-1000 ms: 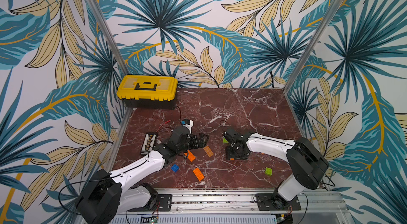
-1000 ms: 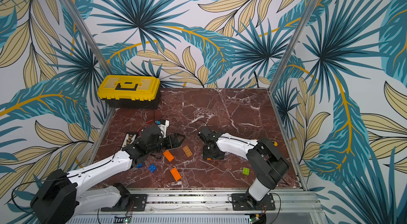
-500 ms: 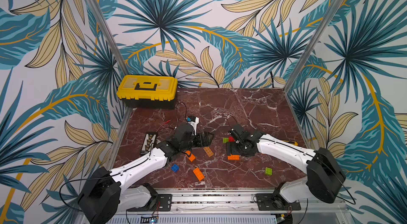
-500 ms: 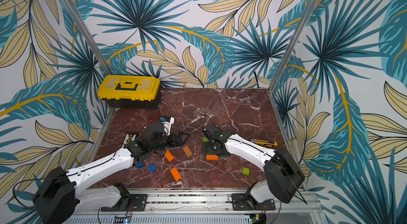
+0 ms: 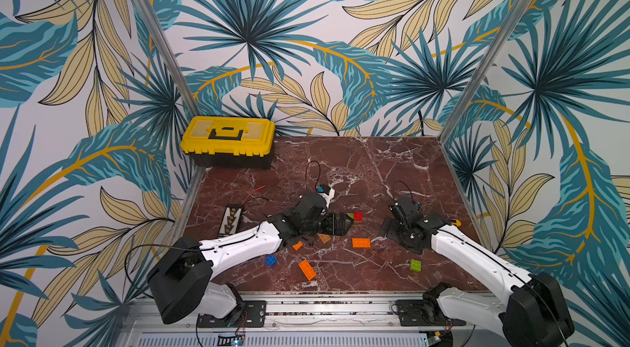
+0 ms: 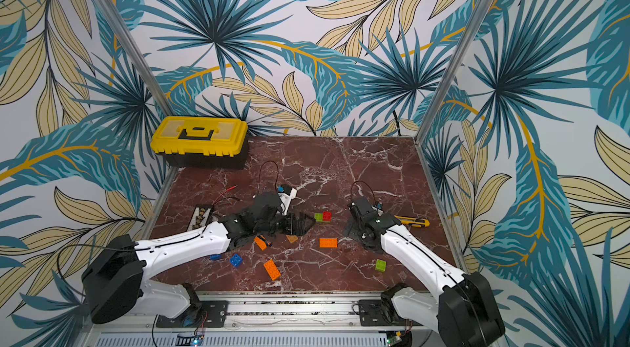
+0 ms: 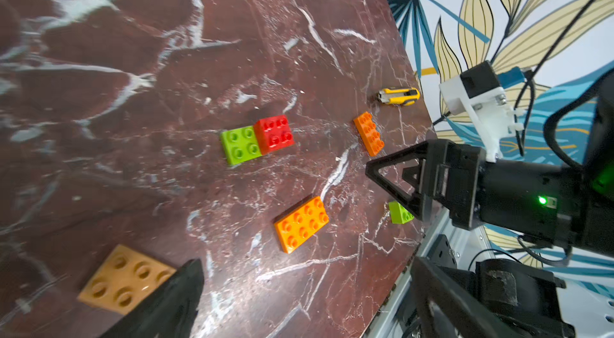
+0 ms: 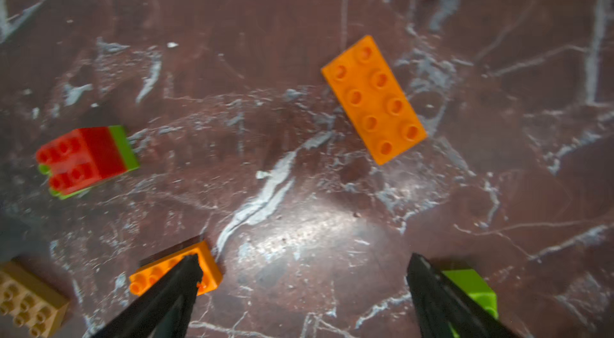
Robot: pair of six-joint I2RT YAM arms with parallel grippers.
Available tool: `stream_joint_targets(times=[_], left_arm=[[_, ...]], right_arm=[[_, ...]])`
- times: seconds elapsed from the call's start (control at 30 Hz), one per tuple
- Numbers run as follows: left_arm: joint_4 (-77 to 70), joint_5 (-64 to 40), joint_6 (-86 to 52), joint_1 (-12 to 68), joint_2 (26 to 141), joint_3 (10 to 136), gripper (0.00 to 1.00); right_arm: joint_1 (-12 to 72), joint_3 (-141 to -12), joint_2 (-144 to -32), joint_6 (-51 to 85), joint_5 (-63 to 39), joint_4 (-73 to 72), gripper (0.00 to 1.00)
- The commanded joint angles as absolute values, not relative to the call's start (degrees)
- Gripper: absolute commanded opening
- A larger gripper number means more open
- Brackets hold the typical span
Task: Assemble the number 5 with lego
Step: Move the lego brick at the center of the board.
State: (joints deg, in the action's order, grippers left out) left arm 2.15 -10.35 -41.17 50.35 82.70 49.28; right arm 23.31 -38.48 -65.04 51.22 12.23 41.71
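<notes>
Lego (image 5: pixel 306 269) lies scattered on the counter (image 5: pixel 375 164), digit hardly begun.

Top views: red-green pair (image 5: pixel 356 215) sits just past the left pincer (image 5: pixel 341 224). The right pincer (image 5: pixel 388 227) is near an orange oblong (image 5: pixel 361 243). Both are wide open and empty.

Left wrist: red-green pair (image 7: pixel 255 140) side by side, touching, studs up. Tan brick (image 7: pixel 124 278) is beside one fingertip.

Right wrist: orange oblong (image 8: pixel 373 100) lies flat ahead of the spread jaws. Lime brick (image 8: pixel 471 286) is partly hidden behind a finger.

Bricks look light, rigid and slick, likely to skid on the polished counter. Best pinched across the smooth long sides, low, not on the studs.
</notes>
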Motion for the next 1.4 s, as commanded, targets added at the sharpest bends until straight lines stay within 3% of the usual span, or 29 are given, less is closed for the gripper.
stream_joint_targets(times=[0.0,0.33,0.57,1.37], left_arm=[[2.54,-11.05,-38.27,53.49,85.85,55.83,1.00],[4.13,-11.89,-34.76,56.97,91.28,61.80,1.00],[3.30,-9.37,-33.63,56.95,91.44,61.66,1.00],[1.68,-2.76,-35.61,54.48,84.70,56.72,1.00]], right_arm=[[22.41,-35.71,-61.04,58.26,17.81,46.07,0.98],[19.71,-28.54,-54.48,64.86,23.02,49.15,0.94],[19.68,-25.61,-56.69,64.17,14.70,42.34,0.94],[21.87,-27.16,-64.39,66.07,3.69,33.82,0.92]])
